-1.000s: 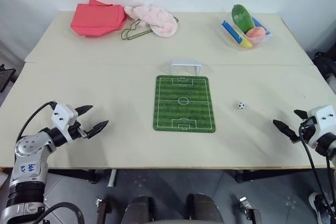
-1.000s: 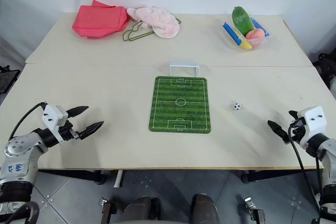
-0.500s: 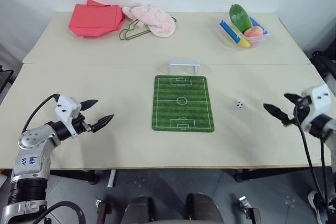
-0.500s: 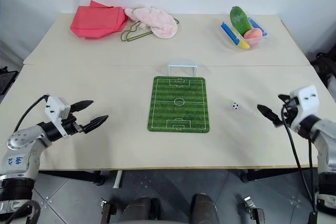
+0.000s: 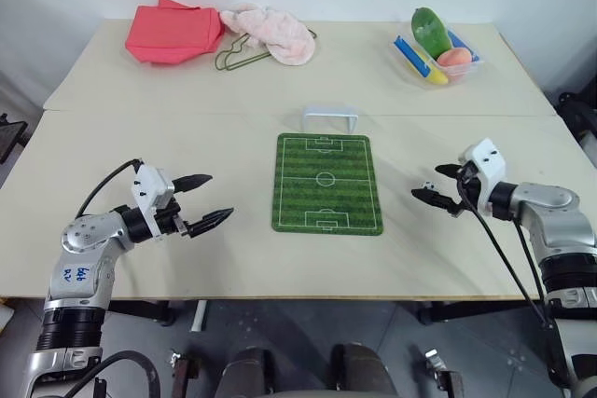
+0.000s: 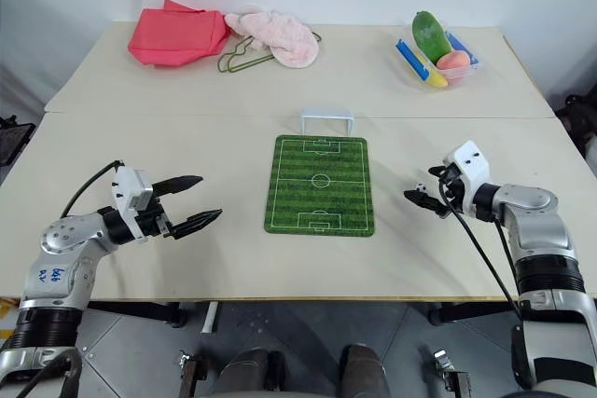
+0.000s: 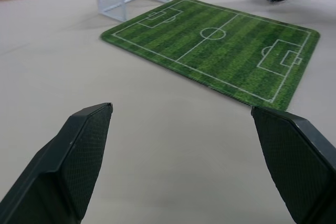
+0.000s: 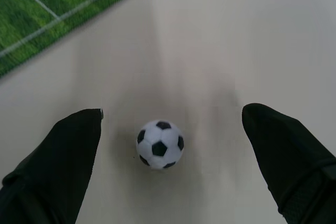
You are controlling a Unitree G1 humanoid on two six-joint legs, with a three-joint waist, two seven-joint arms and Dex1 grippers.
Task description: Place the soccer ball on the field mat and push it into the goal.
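Note:
The soccer ball (image 8: 160, 144) is a tiny white ball with black patches, resting on the tan table a little right of the field mat (image 5: 326, 184). My right gripper (image 5: 429, 184) is open, one finger on each side of the ball without touching it. The green striped mat lies flat in the table's middle. The small white goal (image 5: 329, 118) stands on the table just past the mat's far short edge. My left gripper (image 5: 220, 196) is open and empty, hovering left of the mat and pointing toward it.
A red cloth (image 5: 175, 33), a pink towel (image 5: 270, 30) and a wire hanger (image 5: 238, 53) lie at the far left. A clear tray of fruit (image 5: 438, 44) sits at the far right. A seam crosses the table (image 5: 140, 114) behind the goal.
My right gripper swung in from the table's right edge and now straddles the ball. My left gripper moved right, closer to the mat. The ball stayed put.

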